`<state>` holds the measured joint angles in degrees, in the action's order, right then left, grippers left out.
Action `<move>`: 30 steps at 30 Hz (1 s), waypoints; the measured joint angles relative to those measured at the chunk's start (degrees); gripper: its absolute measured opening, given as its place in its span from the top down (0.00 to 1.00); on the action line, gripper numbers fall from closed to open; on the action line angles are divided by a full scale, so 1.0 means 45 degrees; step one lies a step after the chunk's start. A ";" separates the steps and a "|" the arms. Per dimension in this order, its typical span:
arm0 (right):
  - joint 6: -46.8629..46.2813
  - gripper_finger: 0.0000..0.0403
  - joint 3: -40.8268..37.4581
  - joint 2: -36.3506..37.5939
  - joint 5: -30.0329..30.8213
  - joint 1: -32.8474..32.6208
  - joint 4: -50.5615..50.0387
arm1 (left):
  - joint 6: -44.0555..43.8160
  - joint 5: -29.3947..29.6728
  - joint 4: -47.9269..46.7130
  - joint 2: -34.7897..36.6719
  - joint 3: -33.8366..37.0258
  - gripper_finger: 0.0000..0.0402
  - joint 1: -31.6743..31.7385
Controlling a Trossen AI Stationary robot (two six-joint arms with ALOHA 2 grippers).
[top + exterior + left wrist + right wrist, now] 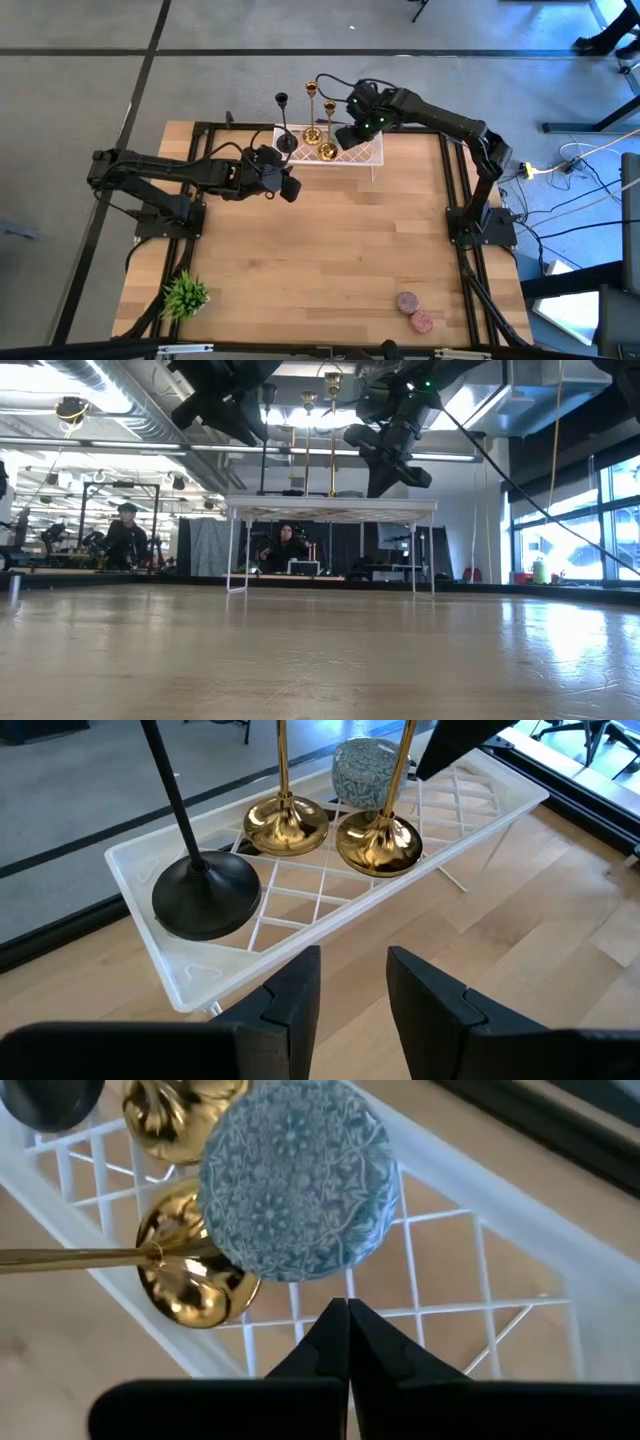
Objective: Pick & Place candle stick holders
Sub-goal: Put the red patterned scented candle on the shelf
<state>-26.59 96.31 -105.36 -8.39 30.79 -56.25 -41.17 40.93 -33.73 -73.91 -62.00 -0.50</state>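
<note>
Three candle stick holders stand by their round bases on a white wire rack point(365, 155) at the table's far middle: a matte black one point(205, 895) and two shiny gold ones point(285, 825) point(378, 842). They also show in the high view: black point(287, 140), gold point(312, 133), gold point(328, 150). My left gripper point(353, 990) is open and empty, just on the near side of the rack point(190, 982), level with its left end. My right gripper point(347, 1330) is shut and empty above the rack's middle, beside the gold holders.
A round blue-grey patterned candle point(295, 1180) sits on the rack behind the gold holders, in front of my right fingers. A small green plant point(185, 295) stands near left, and two reddish round pieces point(413, 312) lie near right. People sit in the room beyond point(288, 545).
</note>
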 joint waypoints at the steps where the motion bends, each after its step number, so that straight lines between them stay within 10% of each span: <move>1: -0.0005 1.00 0.0001 0.0003 0.0184 -0.0056 0.0076 | -0.0004 0.0000 -0.0043 0.0000 0.0000 0.72 -0.0019; 19: 0.0674 1.00 0.3147 0.0087 0.2980 -0.0070 -0.2983 | -0.0042 0.0016 -0.0278 0.0272 0.0005 0.72 -0.0047; 30: 0.2670 1.00 0.4440 0.0994 0.2424 -0.1157 -0.5859 | -0.0005 0.0010 -0.0273 0.0272 0.0005 0.72 -0.0299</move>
<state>-14.57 116.29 -100.89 2.52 25.59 -82.62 -41.19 40.97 -34.96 -72.69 -61.98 -1.84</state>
